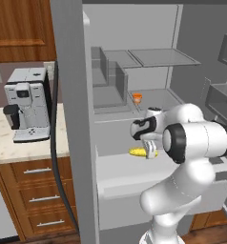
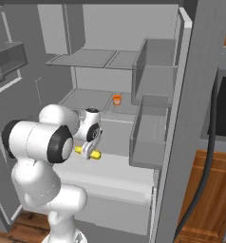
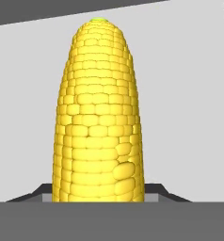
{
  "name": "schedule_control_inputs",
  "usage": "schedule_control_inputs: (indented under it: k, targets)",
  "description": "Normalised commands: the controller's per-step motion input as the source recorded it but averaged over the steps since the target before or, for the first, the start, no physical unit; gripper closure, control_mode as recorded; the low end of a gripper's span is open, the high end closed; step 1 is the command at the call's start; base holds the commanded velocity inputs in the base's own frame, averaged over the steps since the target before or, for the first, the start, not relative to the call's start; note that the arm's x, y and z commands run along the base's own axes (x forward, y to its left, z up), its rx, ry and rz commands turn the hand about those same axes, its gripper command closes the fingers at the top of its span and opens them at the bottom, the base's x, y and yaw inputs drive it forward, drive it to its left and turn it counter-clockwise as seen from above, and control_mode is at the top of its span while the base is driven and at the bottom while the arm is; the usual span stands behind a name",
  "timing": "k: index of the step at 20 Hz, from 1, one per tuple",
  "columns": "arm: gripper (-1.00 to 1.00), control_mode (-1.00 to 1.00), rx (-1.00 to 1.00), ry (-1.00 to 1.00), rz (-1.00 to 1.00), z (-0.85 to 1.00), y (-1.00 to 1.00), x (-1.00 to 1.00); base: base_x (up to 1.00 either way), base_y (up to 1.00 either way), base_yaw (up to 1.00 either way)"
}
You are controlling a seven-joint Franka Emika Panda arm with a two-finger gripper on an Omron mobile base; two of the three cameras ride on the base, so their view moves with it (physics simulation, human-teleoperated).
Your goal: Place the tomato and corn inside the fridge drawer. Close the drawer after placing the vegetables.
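The corn [image 1: 140,152], clamped in the gripper [image 1: 148,151] at frame centre, should be lowered, seemingly over the fridge drawer [image 1: 134,178], before release.

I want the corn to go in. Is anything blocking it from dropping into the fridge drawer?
Nothing visible blocks it. The end effector is shut on the corn, holding it just above the open fridge drawer, with only the pale drawer floor beneath it in the hand view.
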Motion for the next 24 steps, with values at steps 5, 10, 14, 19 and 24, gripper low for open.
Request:
schedule_control_inputs:
  k: [5, 10, 14, 19, 24]
  targets:
    - [1.0, -1.0, -0.01, -0.01, 0.07, -0.66, 0.01, 0.07, 0.0, 0.0, 0.0]
    - [1.0, -1.0, 0.0, -0.02, 0.01, -0.46, 0.02, 0.13, 0.0, 0.0, 0.0]
    - [1.0, -1.0, 0.0, 0.0, 0.0, -0.44, 0.02, 0.18, 0.0, 0.0, 0.0]
    - [1.0, -1.0, 0.0, 0.0, 0.0, -0.43, 0.03, 0.01, 0.0, 0.0, 0.0]
    - [-1.0, -1.0, 0.0, 0.0, 0.0, -0.47, 0.13, 0.0, 0.0, 0.0, 0.0]
